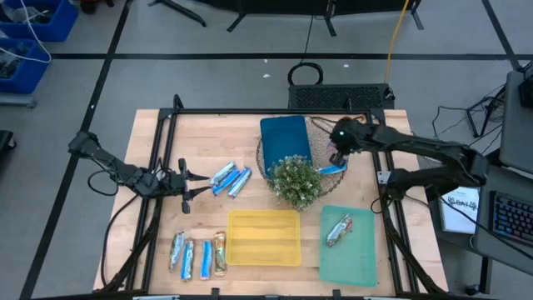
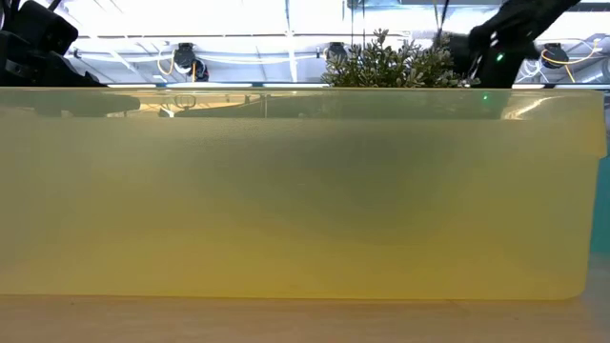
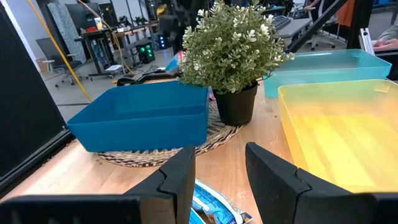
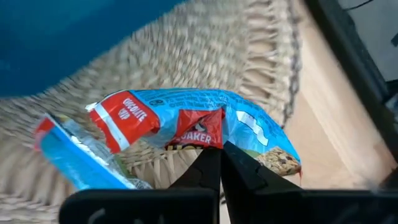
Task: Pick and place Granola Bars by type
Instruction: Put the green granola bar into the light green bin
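Observation:
My right gripper (image 1: 336, 160) is over the woven mat beside the blue tray (image 1: 286, 140), shut on a blue-and-red granola bar (image 4: 193, 121). A second blue bar (image 4: 74, 155) shows beside it over the mat. My left gripper (image 1: 188, 182) is open and low over the table's left part. It points at three blue bars (image 1: 231, 178) lying flat on the wood, and one bar's end (image 3: 214, 208) shows between its fingers without touching them. Several bars (image 1: 198, 255) lie side by side at the near left. One bar (image 1: 338, 230) lies in the green tray. My right gripper pinches the granola bar between its two shut fingers (image 4: 239, 177) at the wrapper's long edge, about midway along it (image 4: 214, 144). The fingers lie across the bar. The bar stands out sharp against the blurred mat behind it. It is lifted clear.
The yellow tray (image 1: 264, 250) sits at the near middle and the green tray (image 1: 358, 262) at the near right. A bushy potted plant (image 1: 296, 180) stands on the round woven mat (image 1: 265, 162) between both arms. A black frame (image 1: 162, 142) borders the table.

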